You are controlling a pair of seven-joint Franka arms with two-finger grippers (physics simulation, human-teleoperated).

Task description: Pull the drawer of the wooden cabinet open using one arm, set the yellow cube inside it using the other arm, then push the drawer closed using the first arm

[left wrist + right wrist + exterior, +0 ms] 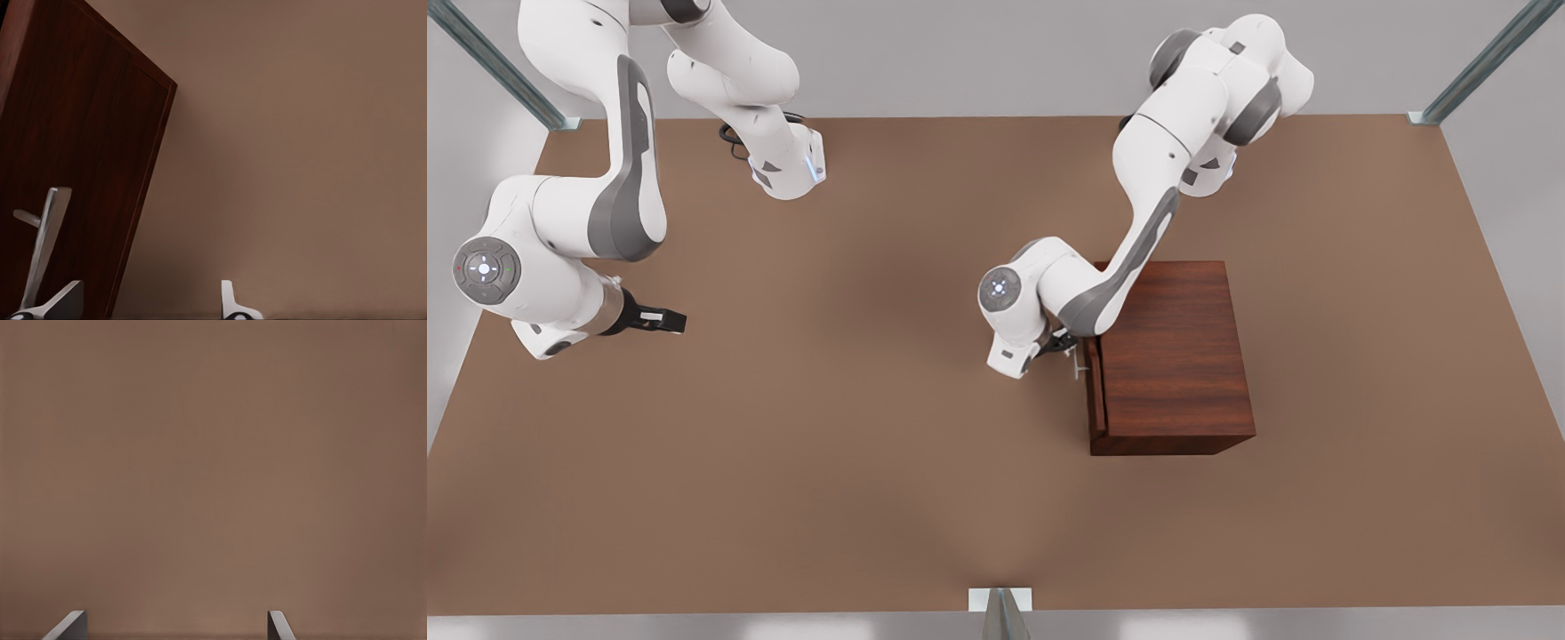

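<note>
The wooden cabinet [1174, 351] stands right of centre on the table in the front view. Its drawer [1097, 391] faces the front view's left, its front sticking out only a narrow strip. The thin silver handle [1081, 361] is on that front. My left gripper [1060, 345] hovers just before the handle, open. In the left wrist view the drawer front [80, 153] is beside the open left gripper [148, 303], and the handle [43, 243] runs down next to one fingertip [67, 297]. My right gripper [660, 318] waits open at the front view's far left. The yellow cube is out of view.
The brown table [854, 444] stretches wide between the two arms and toward the front edge. Under the right gripper [175, 628] is bare table top [213, 467]. Metal frame posts [1476, 67] stand at the table's corners.
</note>
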